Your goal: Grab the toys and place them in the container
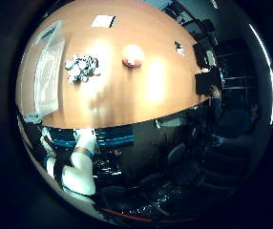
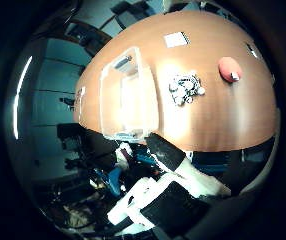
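Dim office; wooden table (image 2: 233,120) carries clear container (image 2: 128,95), grey toy (image 2: 185,89), pink toy (image 2: 229,68). Hand (image 2: 168,195) state unclear.

Wooden desk (image 1: 127,95), rounded edge. White paper sheet (image 2: 175,39) lies flat near the far side. Small dark item (image 1: 179,47) on the desk near the edge, too small to identify. Dark chairs (image 1: 232,124) beside the desk.

We observe a rounded wooden table (image 2: 223,115) with glare patches on its surface. A white paper sheet (image 2: 176,39) lies near its far edge. Dark office chairs (image 1: 174,162) stand beyond the near edge, toward 5 o'clock. A bright light strip (image 2: 22,95) marks the dim wall.
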Controlling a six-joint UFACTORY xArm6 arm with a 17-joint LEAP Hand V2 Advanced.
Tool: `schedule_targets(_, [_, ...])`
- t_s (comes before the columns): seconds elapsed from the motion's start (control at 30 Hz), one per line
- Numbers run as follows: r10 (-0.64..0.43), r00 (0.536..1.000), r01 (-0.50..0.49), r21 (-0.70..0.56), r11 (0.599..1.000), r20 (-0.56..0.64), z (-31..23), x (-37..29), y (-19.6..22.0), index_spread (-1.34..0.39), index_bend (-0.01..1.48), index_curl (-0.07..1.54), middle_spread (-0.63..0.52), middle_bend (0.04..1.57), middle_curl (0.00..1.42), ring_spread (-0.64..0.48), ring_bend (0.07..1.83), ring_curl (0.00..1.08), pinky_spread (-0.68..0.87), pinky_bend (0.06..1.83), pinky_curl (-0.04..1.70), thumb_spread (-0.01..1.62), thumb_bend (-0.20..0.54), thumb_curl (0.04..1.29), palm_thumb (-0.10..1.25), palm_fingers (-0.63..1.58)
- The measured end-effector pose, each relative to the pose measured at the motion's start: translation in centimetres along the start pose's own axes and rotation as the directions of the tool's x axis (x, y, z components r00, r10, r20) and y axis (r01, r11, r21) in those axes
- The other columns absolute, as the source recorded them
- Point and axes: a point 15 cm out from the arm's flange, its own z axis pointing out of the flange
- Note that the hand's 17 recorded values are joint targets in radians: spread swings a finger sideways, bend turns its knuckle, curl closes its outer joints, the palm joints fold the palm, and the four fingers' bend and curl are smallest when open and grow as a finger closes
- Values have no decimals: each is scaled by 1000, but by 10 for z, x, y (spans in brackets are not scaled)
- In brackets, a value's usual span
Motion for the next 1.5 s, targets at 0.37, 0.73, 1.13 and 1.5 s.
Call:
schedule_targets(0.37, [64, 998, -64, -77, 995, 0, 42, 80, -16, -343, 160, 295, 41, 192, 313, 202, 202, 198, 408, 273, 322, 1064, -28, 253, 416, 116])
schedule_targets(0.73, [100, 994, -102, -56, 993, -44, 107, 162, -65, -342, 165, 284, 48, 192, 311, 209, 198, 234, 413, 293, 327, 1056, -24, 260, 405, 102])
schedule_targets(1.13, [116, 993, -118, -78, 990, -33, 176, 218, -131, -343, 172, 299, 48, 189, 305, 203, 195, 242, 415, 294, 325, 1041, -25, 270, 420, 110])
schedule_targets(1.5, [121, 993, -120, -131, 984, -4, 249, 260, -179, -344, 173, 302, 48, 189, 305, 203, 195, 244, 410, 288, 325, 1037, -23, 273, 431, 109])
